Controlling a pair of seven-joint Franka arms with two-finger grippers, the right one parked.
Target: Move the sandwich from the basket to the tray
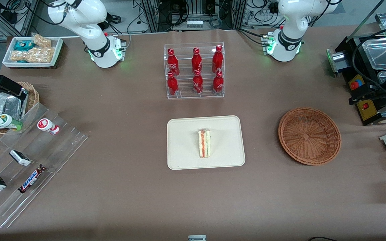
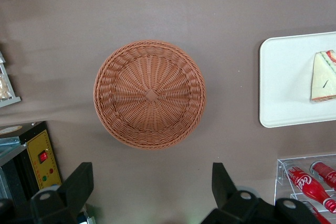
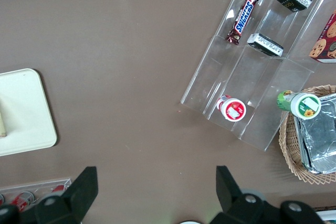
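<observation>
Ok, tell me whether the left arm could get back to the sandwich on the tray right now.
Probably yes. The claw hangs open high above the empty basket, and the sandwich lies uncovered on the tray beside it, nothing standing between them.

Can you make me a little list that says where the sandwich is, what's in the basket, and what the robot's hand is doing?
sandwich: lying on the tray, near its middle
tray: flat on the table, nearer the front camera than the bottle rack
basket: nothing in it, beside the tray toward the working arm's end of the table
gripper: open, holding nothing, up above the table near the basket
bottle rack: six red bottles standing in it
job: looks done, the sandwich is out of the basket and on the tray
</observation>
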